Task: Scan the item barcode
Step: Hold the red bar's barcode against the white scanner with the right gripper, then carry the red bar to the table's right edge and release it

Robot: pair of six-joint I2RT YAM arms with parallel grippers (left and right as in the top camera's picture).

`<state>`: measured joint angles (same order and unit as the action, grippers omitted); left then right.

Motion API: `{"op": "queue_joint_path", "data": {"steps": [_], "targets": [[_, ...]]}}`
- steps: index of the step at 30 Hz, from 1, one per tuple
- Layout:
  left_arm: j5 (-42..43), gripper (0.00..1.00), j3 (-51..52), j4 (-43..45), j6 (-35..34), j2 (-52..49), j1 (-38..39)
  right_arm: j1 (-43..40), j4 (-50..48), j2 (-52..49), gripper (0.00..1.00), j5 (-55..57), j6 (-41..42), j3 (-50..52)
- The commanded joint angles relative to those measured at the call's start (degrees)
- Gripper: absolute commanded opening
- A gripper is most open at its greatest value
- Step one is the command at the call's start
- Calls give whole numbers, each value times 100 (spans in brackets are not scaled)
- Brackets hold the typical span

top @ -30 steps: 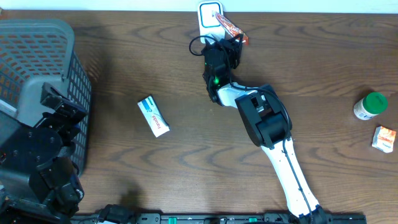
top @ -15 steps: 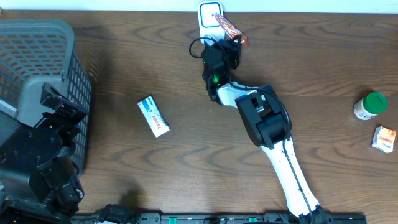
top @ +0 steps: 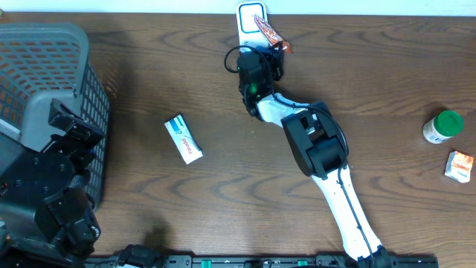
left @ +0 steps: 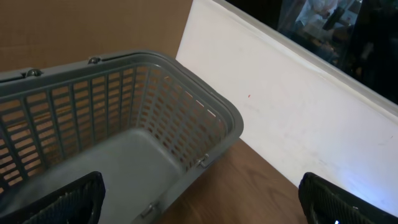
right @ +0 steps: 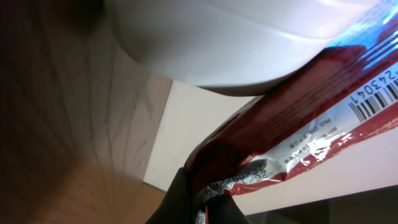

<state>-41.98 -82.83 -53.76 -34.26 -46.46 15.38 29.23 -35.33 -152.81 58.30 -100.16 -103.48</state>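
Dark wood table [top: 149, 208]. Overhead: right gripper [top: 277, 50] pinches red packet [top: 268, 31] at white scanner [top: 249, 15], likely presenting its code. Left wrist: left gripper [left: 205, 205] spread wide over basket [left: 186, 106], far from scanner, idle. Right wrist: barcode [right: 376, 99] just beneath scanner.

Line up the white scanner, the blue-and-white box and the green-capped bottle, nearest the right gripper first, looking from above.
Starting from the right gripper:
1. white scanner, right beside it, at the back.
2. blue-and-white box, mid-table, off to the left.
3. green-capped bottle, far right side.
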Motion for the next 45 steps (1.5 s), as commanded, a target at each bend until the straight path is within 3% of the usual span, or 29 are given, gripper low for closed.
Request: {"op": "queue_joint_path", "data": {"steps": [1,14,19,23,28,31,37,42,45], "targets": [[-72,100,15,-2,76,0,-35,205,-94,-138,1,-426,-175,72],[-72,100,15,-2,76,0,-35,367,-192,-138,1,-284,-282,72],[-72,100,15,-2,76,0,-35,339,-1200,2,1,-264,-284,72],[-72,100,15,-2,76,0,-35,267,-1198,527,1,-59,-212,74],[-72,100,15,-2,76,0,-35,17,-894,1517,1,970,890,74],[-72,100,15,-2,76,0,-35,-221,238,2105,1,1823,2155,81],[-72,100,15,-2,76,0,-35,-796,3880,2997,1,2146,4223,85],[-72,100,15,-2,76,0,-35,-1346,7316,3495,1,1290,6721,85],[-72,100,15,-2,76,0,-35,-1875,8830,3595,1,273,8181,85]]}}
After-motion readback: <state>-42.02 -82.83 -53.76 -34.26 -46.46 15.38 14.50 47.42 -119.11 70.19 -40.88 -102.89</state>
